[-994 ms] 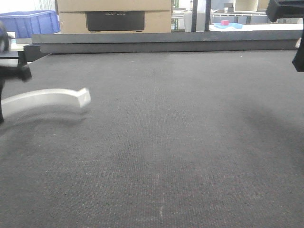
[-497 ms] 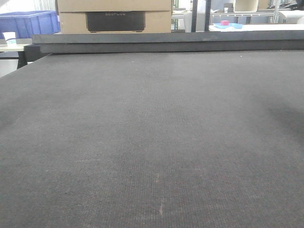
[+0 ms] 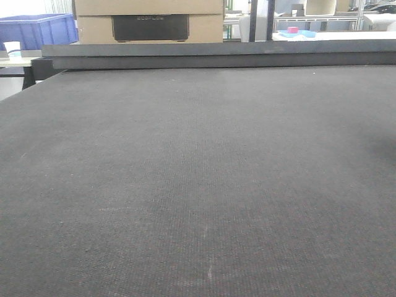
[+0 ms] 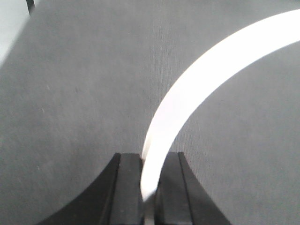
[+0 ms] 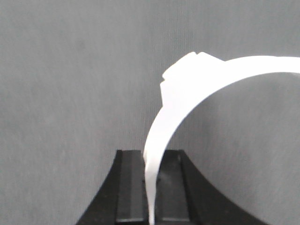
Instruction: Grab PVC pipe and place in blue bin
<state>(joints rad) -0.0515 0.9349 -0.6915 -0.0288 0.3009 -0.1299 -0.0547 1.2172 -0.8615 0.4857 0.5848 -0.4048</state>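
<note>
In the right wrist view, my right gripper (image 5: 151, 155) is shut on the lower end of the PVC pipe (image 5: 187, 89), a white half-ring with a stepped tab near its top. It curves up and off to the right above the dark mat. My left gripper (image 4: 149, 160) is shut on a longer, flatter white arc strip (image 4: 211, 65) that sweeps up to the right. A blue bin (image 3: 40, 30) stands far back at the left, beyond the mat's edge. Neither gripper nor either white piece shows in the front view.
The dark grey mat (image 3: 198, 185) fills the front view, with a raised dark rail (image 3: 210, 55) along its far edge. Behind the rail stand a cardboard box (image 3: 148, 21) and a small blue tray (image 3: 297, 33) holding a pink thing.
Two seconds ago the left gripper, holding the white arc strip, showed at the front view's left edge and the right arm at its top right. Both have since left that view.
</note>
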